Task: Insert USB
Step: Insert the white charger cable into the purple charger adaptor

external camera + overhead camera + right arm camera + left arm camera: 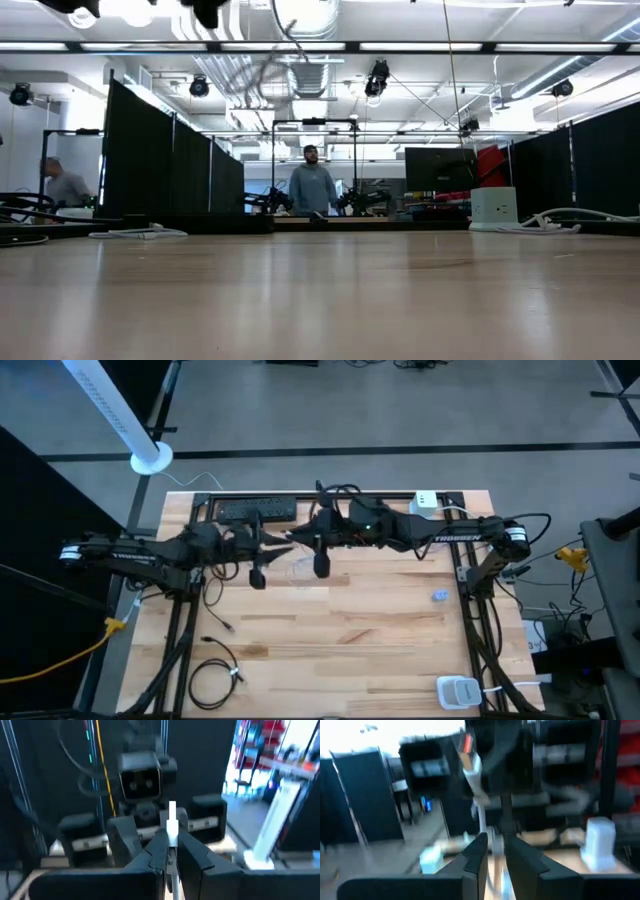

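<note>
Both arms meet above the middle of the table, toward its far side. My right gripper (171,844) is shut on a white USB plug (172,822) whose end sticks out past its fingertips, toward the left arm's wrist. My left gripper (496,851) faces it, its fingers close together around a white cable (481,817). That cable runs up toward the right gripper. In the high view the two grippers (284,540) (302,537) stand tip to tip, with a pale loop of cable (300,568) below them. The port is hidden. My left gripper has the white cable (492,844) between its two fingertips, which lie across it and reach toward the table's right. The cable is lifted clear of the table. Blur hides how it is gripped. My right gripper pinches the plug's body (172,839) between its fingertips, coming level from the table's right. The plug lies along the fingers with its free end (172,809) standing out past them, and its cable (175,887) runs back between the fingers. It is clear of the table.
A black power strip (257,510) and a white charger cube (427,500) lie along the far edge. A coiled black cable (215,680) lies near left, a white device (458,690) near right, and a small blue piece (439,596) at the right. A person (313,188) stands beyond the table.
</note>
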